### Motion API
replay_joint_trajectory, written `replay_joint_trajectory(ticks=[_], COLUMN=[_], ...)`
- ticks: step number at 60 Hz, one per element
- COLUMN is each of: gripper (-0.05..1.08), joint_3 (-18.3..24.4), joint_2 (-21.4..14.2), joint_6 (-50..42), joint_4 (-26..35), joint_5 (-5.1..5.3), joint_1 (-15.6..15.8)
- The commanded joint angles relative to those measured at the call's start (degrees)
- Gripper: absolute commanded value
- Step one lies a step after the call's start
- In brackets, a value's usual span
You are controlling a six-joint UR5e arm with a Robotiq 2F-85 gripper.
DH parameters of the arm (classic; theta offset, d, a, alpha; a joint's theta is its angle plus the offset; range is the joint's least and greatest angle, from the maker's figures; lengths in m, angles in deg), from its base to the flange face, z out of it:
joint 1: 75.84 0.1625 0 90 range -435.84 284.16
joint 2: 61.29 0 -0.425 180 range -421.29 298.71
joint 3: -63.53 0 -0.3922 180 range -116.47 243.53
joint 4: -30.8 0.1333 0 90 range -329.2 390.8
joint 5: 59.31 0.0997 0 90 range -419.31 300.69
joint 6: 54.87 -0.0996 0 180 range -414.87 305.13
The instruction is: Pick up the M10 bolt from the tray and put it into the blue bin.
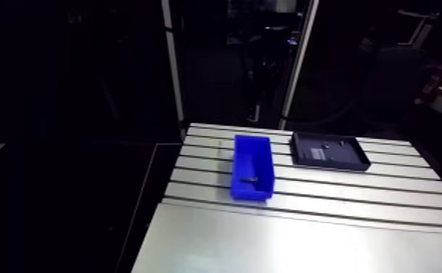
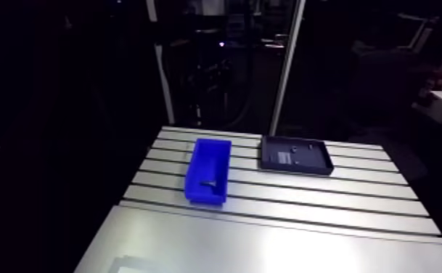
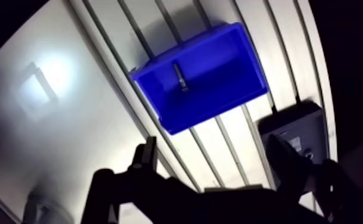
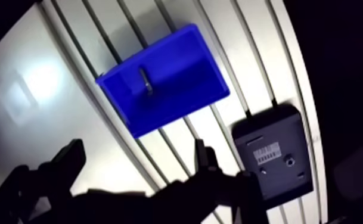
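Note:
A blue bin (image 1: pixel 235 165) stands on the slotted table, and a small dark bolt (image 1: pixel 249 178) lies inside it near one end. In the wrist view the bolt (image 3: pixel 179 76) rests on the floor of the bin (image 3: pixel 180 116). A dark tray (image 1: pixel 329 166) sits beside the bin, apart from it, with a white label and a few small parts in it. My gripper (image 3: pixel 216 158) hangs high above the table, short of both the bin and the tray. It is open with nothing between its fingers. It does not show in the arm view.
The slotted aluminium table (image 1: pixel 383 192) runs under both containers. A smooth metal plate (image 1: pixel 281 243) covers its near part, with a bright light reflection on it in the wrist view. The left table edge drops into darkness.

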Motion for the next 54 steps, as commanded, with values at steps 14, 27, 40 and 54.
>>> replay_joint_trajectory(ticks=[14, 27, 40, 54], gripper=[0.01, 0.01, 0.01, 0.01], joint_3=[6.5, 9.2, 11.3, 12.4], joint_2=[-2.3, -2.4, -3.3, -3.5], joint_6=[-29.8, -39.2, -47.0, -50.6], joint_4=[5.7, 9.3, 12.0, 13.1], joint_5=[0.20, 0.36, 0.45, 0.45], joint_1=[-5.5, -8.1, -8.2, -8.8])
